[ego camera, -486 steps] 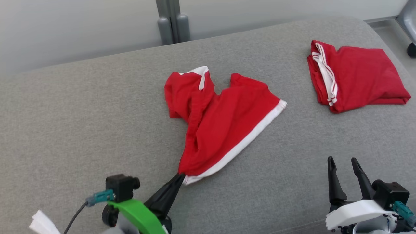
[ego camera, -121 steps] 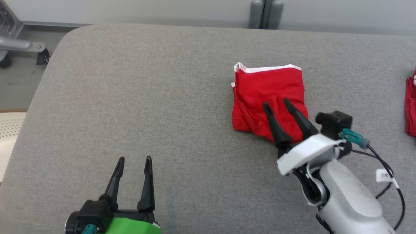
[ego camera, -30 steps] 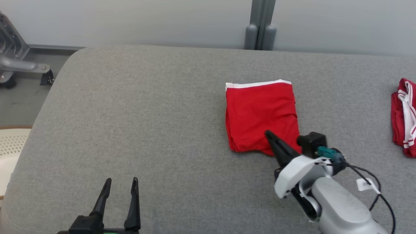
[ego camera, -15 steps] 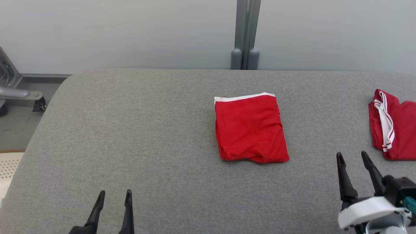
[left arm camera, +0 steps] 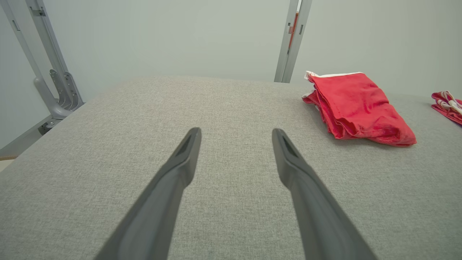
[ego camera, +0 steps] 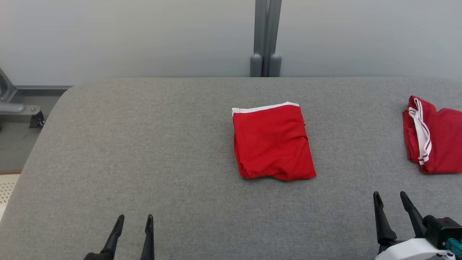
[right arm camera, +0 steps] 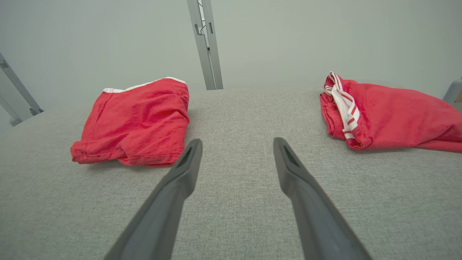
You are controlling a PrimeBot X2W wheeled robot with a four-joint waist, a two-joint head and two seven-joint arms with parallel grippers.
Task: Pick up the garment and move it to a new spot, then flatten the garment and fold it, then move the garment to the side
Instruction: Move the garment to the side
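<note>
- Head view: garment (ego camera: 272, 142) lies folded on the cushion (ego camera: 144, 144), ahead of both grippers and touching neither. It is ahead-left of the right gripper (ego camera: 389, 195) and well ahead-right of the left gripper (ego camera: 135, 216). Both pairs of fingers are wide and empty.
- Step is probably the move to the side. Pinch the near edge through all layers, carry it low so the fold keeps, and keep clear of the second garment (ego camera: 436, 137).
- Left wrist view: left gripper (left arm camera: 236, 131) is spread over bare cushion, with the garment (left arm camera: 357, 104) ahead-right and apart.
- Right wrist view: right gripper (right arm camera: 237, 141) is spread, with the garment (right arm camera: 140, 115) just ahead-left of the left finger. Its near edge looks bunched, and I can't count the layers.
</note>
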